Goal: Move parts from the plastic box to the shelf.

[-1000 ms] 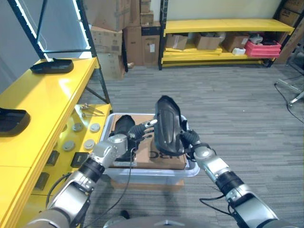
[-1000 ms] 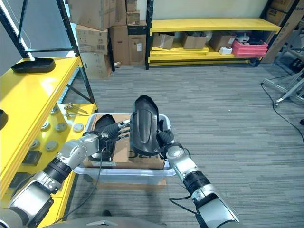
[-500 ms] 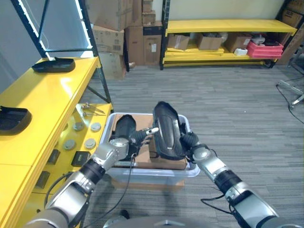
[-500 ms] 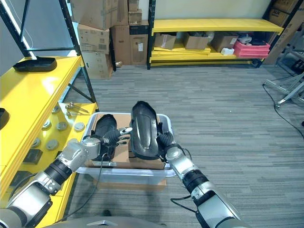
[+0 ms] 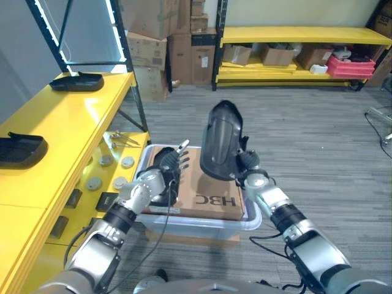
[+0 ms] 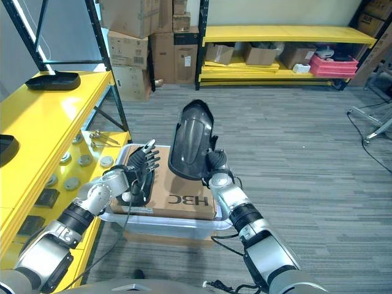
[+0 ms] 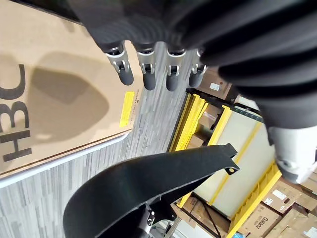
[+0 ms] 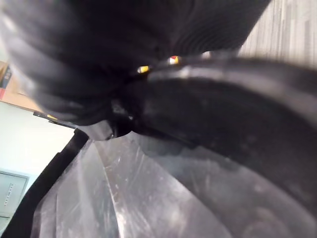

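My right hand (image 5: 247,176) is shut on a long black curved part (image 5: 222,141) and holds it up, tilted, above the clear plastic box (image 5: 197,223). A brown cardboard carton fills the box nearly to its rim. Over the box's left side, my left hand (image 5: 165,173) is open, its straight fingers (image 7: 148,75) a little apart from the raised part (image 7: 148,186). Another black part (image 6: 137,192) lies in the box beneath that hand. On my left is the yellow shelf (image 5: 67,131), with one black part (image 5: 21,147) near me and a second black part (image 5: 76,81) farther back.
The yellow lower ledge (image 5: 92,202) beside the box carries round metal discs (image 5: 110,173) and small tools (image 5: 119,141). Stacked cardboard boxes (image 5: 159,43) and a far yellow rack (image 5: 294,52) with a pink crate (image 5: 350,66) line the back. Grey carpet (image 5: 318,141) spreads to the right.
My right hand has lifted the black part higher above the box. My left hand's fingers have come off the part and now point up beside it. The camera has shifted slightly.
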